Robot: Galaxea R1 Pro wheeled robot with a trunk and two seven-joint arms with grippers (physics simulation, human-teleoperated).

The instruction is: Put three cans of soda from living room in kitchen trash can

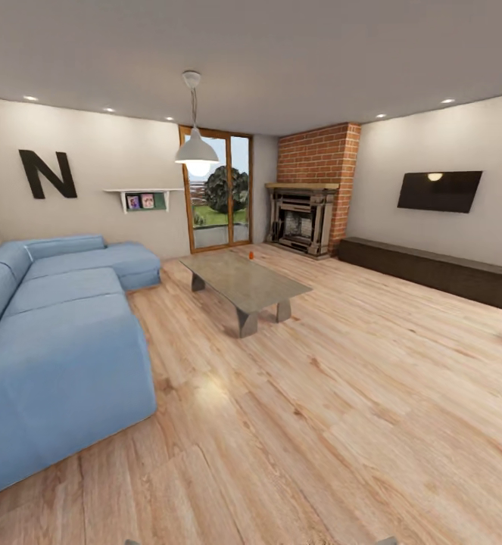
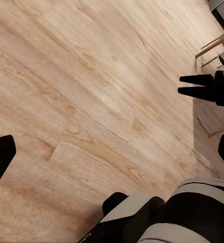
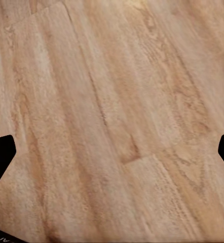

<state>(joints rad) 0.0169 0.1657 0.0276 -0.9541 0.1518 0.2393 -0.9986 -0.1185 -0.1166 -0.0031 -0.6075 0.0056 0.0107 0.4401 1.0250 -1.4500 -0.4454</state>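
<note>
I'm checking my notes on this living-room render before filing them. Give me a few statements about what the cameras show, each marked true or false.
1. A small orange can stands on the grey low coffee table. True.
2. The blue corner sofa lies at the right of the head view. False: it lies at the left.
3. The brick fireplace stands in the far corner, beside the wood-framed glass doors. True.
4. The right gripper is shut on a can. False: its fingers stand wide apart over bare wood plank floor.
5. The black wall letter is an M. False: it is an N.
</note>
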